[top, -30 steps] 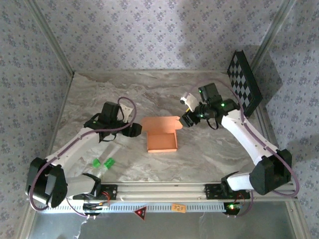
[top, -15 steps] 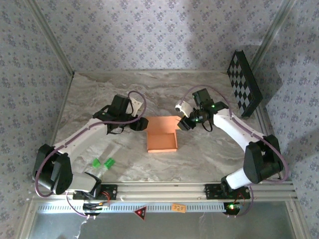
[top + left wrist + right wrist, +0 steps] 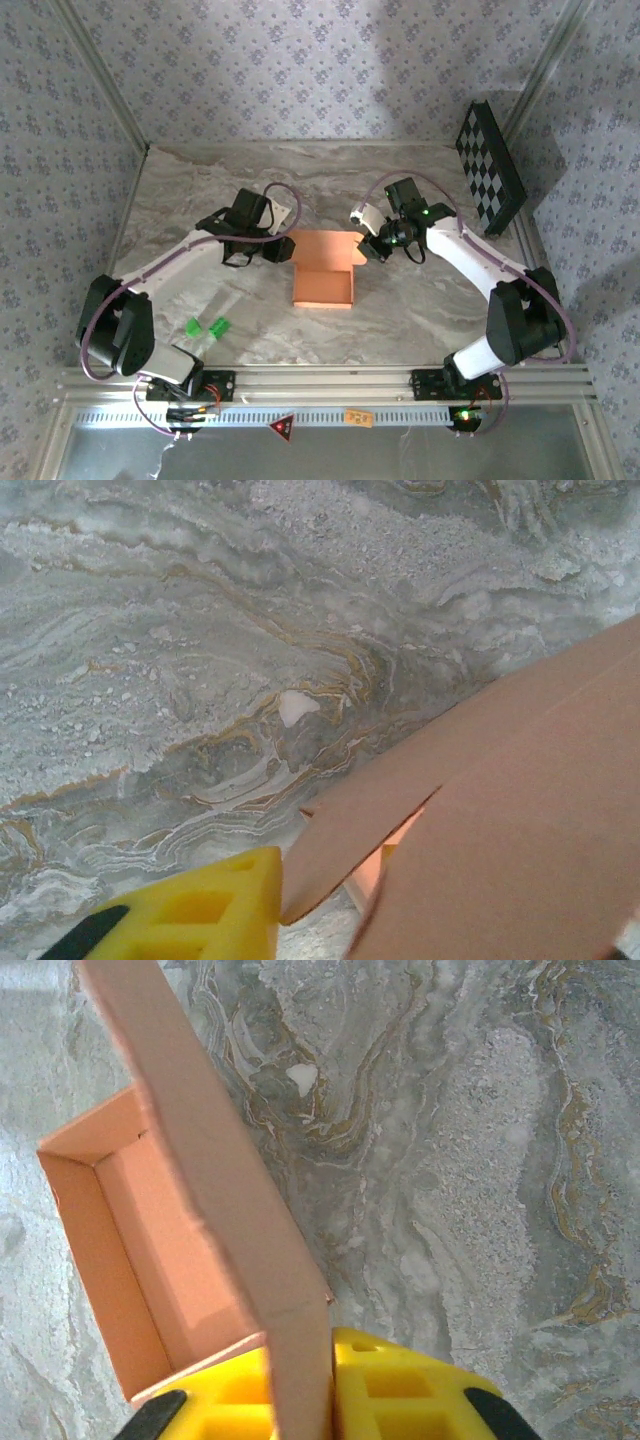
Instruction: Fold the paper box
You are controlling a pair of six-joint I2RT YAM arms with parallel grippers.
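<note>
The right gripper (image 3: 305, 1385) is clamped on a flap of the paper box (image 3: 150, 1260). The thin orange flap stands up and runs down between its 2 yellow fingers (image 3: 400, 1395), which press it from both sides. Just left of that flap, the box is open and you can look down inside at its floor and low walls.

The left gripper (image 3: 283, 250) is at the far left corner of the box. In its own camera, 1 yellow finger (image 3: 200, 910) touches the pointed tip of an orange flap. I cannot tell if this gripper is pinching the flap or is loose.

From above, the box sits in the middle of the gray marble table (image 3: 420, 310), between the 2 grippers. 2 small green pieces (image 3: 208, 327) lie near the left arm, well apart from the box. A checkerboard panel (image 3: 490, 168) leans at the far right.
</note>
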